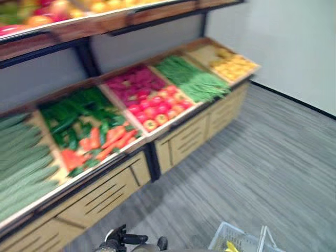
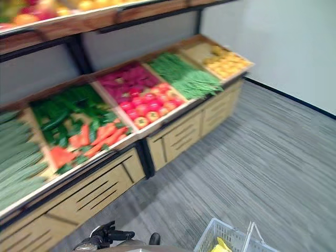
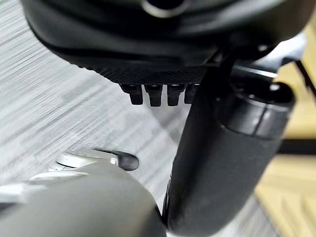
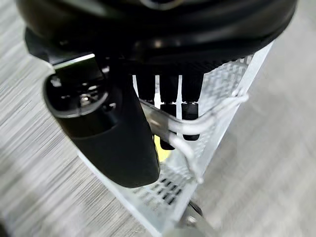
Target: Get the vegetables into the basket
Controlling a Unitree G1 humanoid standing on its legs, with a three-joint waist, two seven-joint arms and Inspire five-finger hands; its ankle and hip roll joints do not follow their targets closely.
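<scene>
Our right hand (image 4: 113,123) has its fingers curled round the white basket's (image 4: 217,94) wire handle, something yellow inside. Left hand (image 3: 163,74) hangs curled and empty; vegetables (image 1: 89,126) sit in the sloped shelf bins.

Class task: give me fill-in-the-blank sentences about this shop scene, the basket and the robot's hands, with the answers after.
1. The right hand curls its fingers round the basket's ____.
2. The white basket holds something ____ in colour.
3. The left hand holds ____.
4. The bin right of the red fruit holds long ____ vegetables.

Answers: handle; yellow; nothing; green
</scene>
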